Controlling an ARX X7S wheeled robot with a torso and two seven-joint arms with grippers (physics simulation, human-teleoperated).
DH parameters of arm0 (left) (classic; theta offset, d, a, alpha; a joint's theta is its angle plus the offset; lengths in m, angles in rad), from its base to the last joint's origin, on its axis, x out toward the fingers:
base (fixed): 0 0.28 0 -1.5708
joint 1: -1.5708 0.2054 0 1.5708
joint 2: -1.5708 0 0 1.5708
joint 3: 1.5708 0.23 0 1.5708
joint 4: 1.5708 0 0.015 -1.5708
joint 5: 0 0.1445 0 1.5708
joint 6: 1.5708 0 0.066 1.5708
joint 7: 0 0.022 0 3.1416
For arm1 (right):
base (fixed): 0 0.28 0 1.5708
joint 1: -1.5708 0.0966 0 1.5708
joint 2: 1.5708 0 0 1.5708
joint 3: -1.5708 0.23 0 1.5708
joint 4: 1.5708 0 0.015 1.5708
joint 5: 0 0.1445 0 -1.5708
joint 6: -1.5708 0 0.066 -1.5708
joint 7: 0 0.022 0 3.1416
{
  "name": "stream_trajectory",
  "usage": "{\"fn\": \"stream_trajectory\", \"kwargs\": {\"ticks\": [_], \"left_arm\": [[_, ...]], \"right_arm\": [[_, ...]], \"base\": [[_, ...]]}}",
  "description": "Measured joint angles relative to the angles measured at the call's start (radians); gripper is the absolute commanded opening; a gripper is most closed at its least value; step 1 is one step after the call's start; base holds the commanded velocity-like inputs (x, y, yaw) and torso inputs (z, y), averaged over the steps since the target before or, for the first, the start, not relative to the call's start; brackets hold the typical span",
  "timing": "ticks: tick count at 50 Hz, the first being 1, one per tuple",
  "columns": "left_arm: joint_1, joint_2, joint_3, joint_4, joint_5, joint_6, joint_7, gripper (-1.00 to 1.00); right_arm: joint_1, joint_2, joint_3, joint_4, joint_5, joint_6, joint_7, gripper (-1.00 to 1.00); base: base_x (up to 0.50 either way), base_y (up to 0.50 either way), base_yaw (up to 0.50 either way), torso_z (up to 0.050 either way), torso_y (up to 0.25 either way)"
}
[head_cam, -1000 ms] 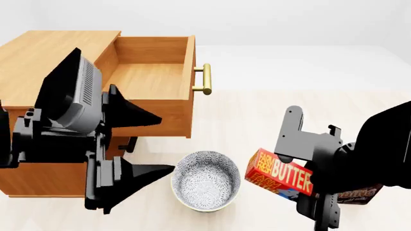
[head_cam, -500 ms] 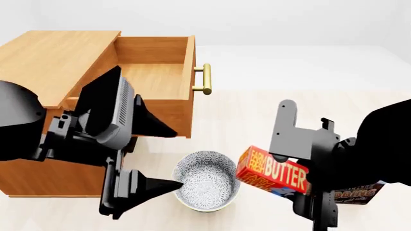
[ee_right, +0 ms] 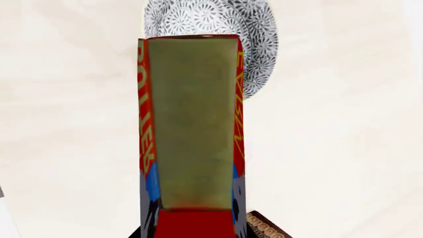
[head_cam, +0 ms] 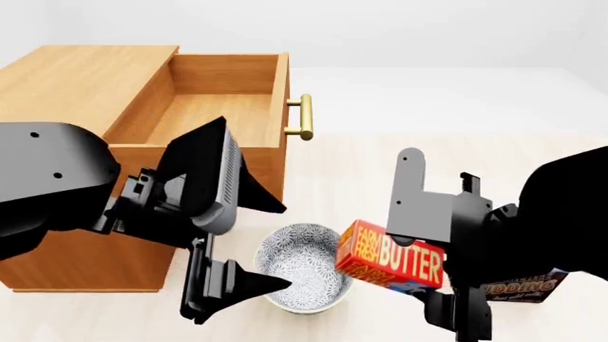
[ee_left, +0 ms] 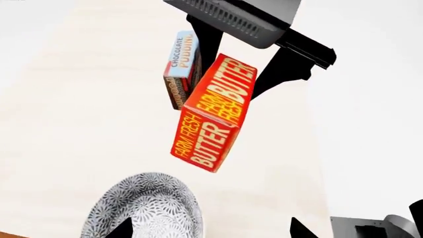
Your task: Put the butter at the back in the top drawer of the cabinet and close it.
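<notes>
Now my right gripper [head_cam: 418, 274] is clamped on the butter [head_cam: 391, 263], and the carton has drifted toward the cabinet [head_cam: 76, 92] compared with a second ago. It was beside the bowl [head_cam: 306, 265] then; its near end now overlaps the bowl's rim in the head view. It hangs clear of the floor, tilted, lettering facing me. To my mind this is the carry step: the butter is lifted and on its way, but not yet at the drawer.

The top drawer [head_cam: 213, 107] stands pulled out of the cabinet, its brass handle [head_cam: 304, 116] on the side facing the butter. Its wooden bottom shows bare. The butter is lower than the drawer and out past its handle side, with the bowl close beside it.

The chocolate pudding box [head_cam: 520, 285] sits on the floor on the far side of the butter from the cabinet, partly hidden behind my right arm.

My left gripper [head_cam: 256, 246] has swung away from the cabinet front and toward the bowl over the same second. Its jaws are spread wide, holding nothing, one finger reaching over the bowl's near rim. My left arm crosses in front of the cabinet's lower drawers, hiding them.

My right forearm comes in from the pudding side, wrist above the carton, fingers gripping its far end.
</notes>
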Motion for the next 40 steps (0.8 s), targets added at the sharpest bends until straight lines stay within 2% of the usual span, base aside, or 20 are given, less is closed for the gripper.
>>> {"fn": "stream_trajectory", "kwargs": {"ticks": [40], "left_arm": [[0.074,0.081,0.020,-0.030,0.066,0.102,0.038,1.00]], "right_arm": [[0.000,-0.060,0.070,-0.023,0.085,-0.046,0.035,-1.00]], "base": [[0.00,0.00,0.00,0.001,0.001]]}}
